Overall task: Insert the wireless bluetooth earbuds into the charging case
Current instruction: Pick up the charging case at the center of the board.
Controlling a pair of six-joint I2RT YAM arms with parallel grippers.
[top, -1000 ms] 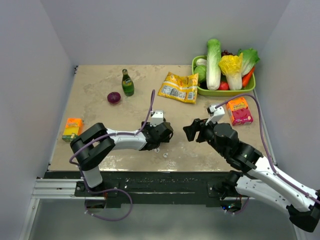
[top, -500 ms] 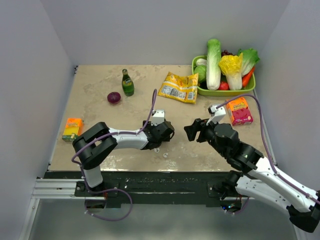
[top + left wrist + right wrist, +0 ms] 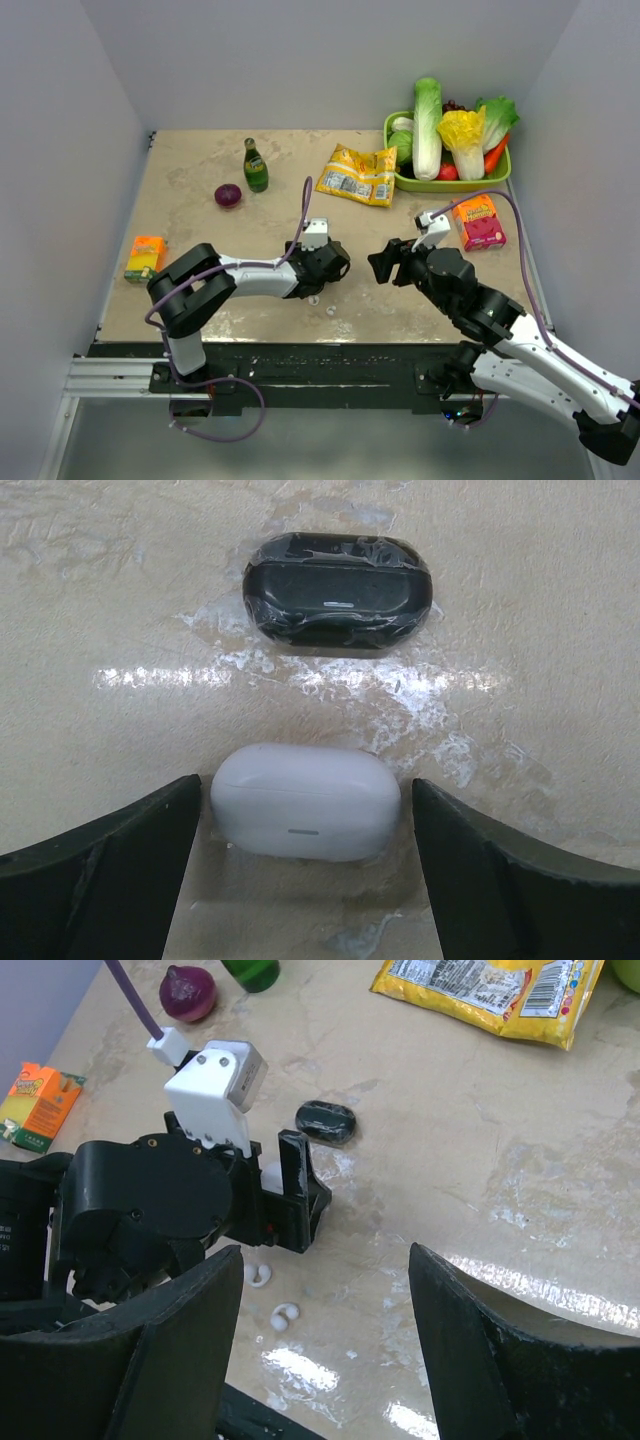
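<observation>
From the left wrist camera I see the charging case lying flat on the table, right between the fingers of the left gripper. The jaws stand open around it, with a thin gap on each side, so nothing is clamped. The lid is down and the case faces me with a small slot on its front edge. Beyond it, well clear of the fingers, lies a black case of the same pebble shape, wrapped in crinkled clear film.

The two earbuds are out of the case. In the right wrist view they lie on the table close beside the left gripper, a little apart from each other. The right gripper hangs above the table facing the left one, its jaws wide and holding nothing.

I can read no writing. The yellow packet shows a barcode and fine print too small to make out, and the orange box has a printed picture and small lettering.

The white case is smooth, matt plastic, rounded at every corner — the tabletop is beige and mottled like stone, with glossy patches catching the light.
</observation>
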